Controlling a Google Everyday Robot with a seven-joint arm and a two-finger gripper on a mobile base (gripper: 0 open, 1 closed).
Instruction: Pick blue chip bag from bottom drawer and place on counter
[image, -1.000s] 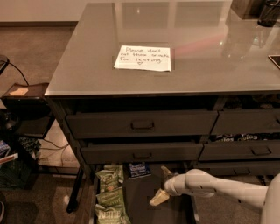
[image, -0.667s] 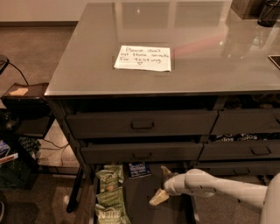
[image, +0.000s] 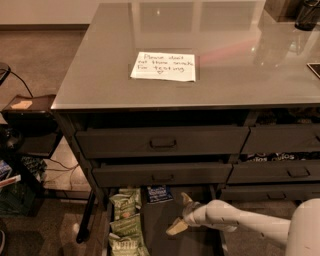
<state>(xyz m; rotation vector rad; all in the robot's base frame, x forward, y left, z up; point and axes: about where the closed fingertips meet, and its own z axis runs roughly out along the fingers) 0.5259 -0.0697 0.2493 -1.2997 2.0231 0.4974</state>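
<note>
Hovering over bottom drawer (image: 156, 236), gripper (image: 180, 214) fingers (image: 174, 228) spread wide, empty, near blue chip bag (image: 159, 193).

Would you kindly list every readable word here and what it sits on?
"Please don't eat these snacks for testing": paper note on counter.
Lettering on the blue chip bag, beside the open pincer over the bottom drawer: too blurred.
Lettering on the green snack bags: too blurred.

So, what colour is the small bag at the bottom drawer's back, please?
The bag is navy blue, camera view; the open hand hovers right of it.
</note>
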